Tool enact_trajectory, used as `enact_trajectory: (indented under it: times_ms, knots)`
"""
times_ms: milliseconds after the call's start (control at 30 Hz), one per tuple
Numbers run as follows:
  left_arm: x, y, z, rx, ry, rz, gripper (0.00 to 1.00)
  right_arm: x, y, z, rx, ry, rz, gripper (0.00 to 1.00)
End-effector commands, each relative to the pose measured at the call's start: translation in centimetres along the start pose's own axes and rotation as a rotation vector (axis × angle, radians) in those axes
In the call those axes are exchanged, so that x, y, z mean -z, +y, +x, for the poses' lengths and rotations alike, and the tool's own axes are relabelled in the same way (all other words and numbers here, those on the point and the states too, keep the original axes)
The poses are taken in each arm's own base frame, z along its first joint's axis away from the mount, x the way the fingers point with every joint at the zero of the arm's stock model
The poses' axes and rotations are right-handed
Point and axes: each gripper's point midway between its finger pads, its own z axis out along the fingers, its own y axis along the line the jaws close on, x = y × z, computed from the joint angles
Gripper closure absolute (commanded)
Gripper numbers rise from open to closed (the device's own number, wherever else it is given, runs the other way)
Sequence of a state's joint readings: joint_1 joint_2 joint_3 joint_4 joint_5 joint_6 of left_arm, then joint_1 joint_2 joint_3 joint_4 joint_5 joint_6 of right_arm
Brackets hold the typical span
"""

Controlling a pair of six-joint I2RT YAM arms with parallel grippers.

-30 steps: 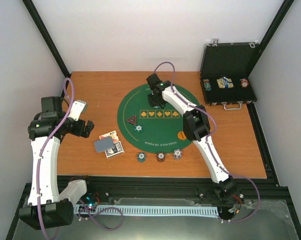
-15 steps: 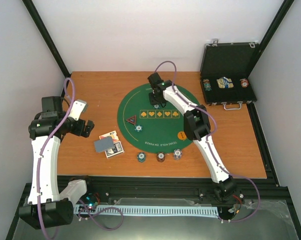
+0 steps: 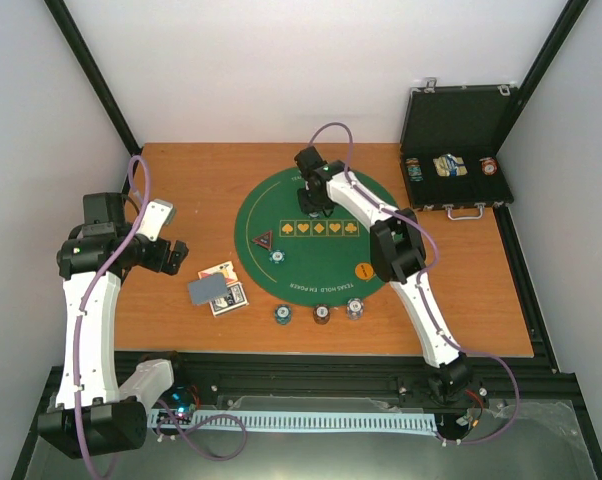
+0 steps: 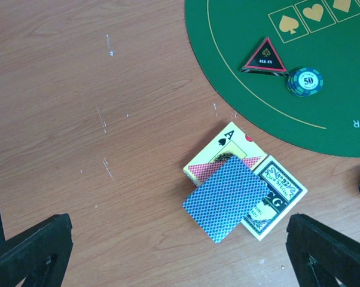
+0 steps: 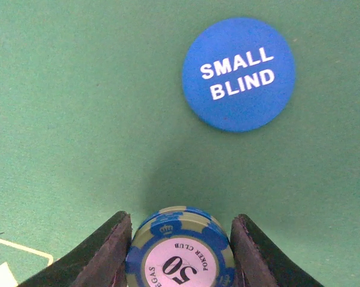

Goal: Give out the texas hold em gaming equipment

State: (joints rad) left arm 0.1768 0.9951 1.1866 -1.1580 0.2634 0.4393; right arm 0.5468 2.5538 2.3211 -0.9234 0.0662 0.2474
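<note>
My right gripper [image 5: 181, 220] is out over the far part of the round green mat [image 3: 311, 262]. Its jaws are clenched on a blue-and-cream poker chip [image 5: 180, 251] marked 50, with one finger against each side of its rim. I cannot tell whether the chip touches the felt or hangs just above it. A blue disc [image 5: 238, 74] reading SMALL BLIND lies flat on the mat just beyond the held chip and apart from it.

My left gripper [image 4: 179, 224] hangs over the bare wood near the left edge of the table [image 3: 181, 180], jaws spread wide and holding nothing. Below it, just off the mat's left rim, is a small pile of cards. A blue-backed card [image 4: 228, 197] lies on top, overlapping a face-up ace of spades [image 4: 225, 149] and a patterned card [image 4: 281, 197].

A black-and-red triangle marker [image 4: 264, 58] sits inside the mat's left rim, with a second 50 chip [image 4: 304, 81] just beside it. An orange disc [image 3: 362, 270] lies near the mat's right rim. Three more chips [image 3: 322, 314] stand in a row just outside the mat's near rim. An open black case [image 3: 459, 120] stands at the far right corner.
</note>
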Motion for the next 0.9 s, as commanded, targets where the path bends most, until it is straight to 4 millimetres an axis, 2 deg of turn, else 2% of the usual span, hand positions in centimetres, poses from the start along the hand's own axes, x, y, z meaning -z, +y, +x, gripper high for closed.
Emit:
enact_trajectory:
  times_ms: [0, 167, 267, 467, 733, 867]
  knots:
    - [0.7, 0.3, -0.5, -0.022, -0.026, -0.023, 0.0, 1.3, 0.9, 0.1, 0.023, -0.006, -0.012, 0.74]
    - [0.8, 0.4, -0.4, -0.028, -0.025, -0.032, 0.0, 1.0, 1.1, 1.2, 0.042, 0.009, 0.01, 0.73]
    - [0.8, 0.5, -0.4, -0.026, -0.027, -0.036, 0.0, 0.9, 1.1, 1.6, 0.042, 0.013, 0.016, 0.67]
    - [1.0, 0.4, -0.4, -0.028, -0.031, -0.038, 0.0, 0.5, 0.9, 1.7, 0.043, 0.015, 0.023, 0.62]
    - [0.8, 0.3, -0.2, -0.027, -0.029, -0.036, 0.0, 1.6, 0.7, -0.3, 0.077, -0.035, 0.051, 0.51]
    - [0.8, 0.4, -0.2, -0.024, -0.03, -0.036, 0.0, 1.9, 0.9, -0.9, 0.084, -0.042, 0.041, 0.38]
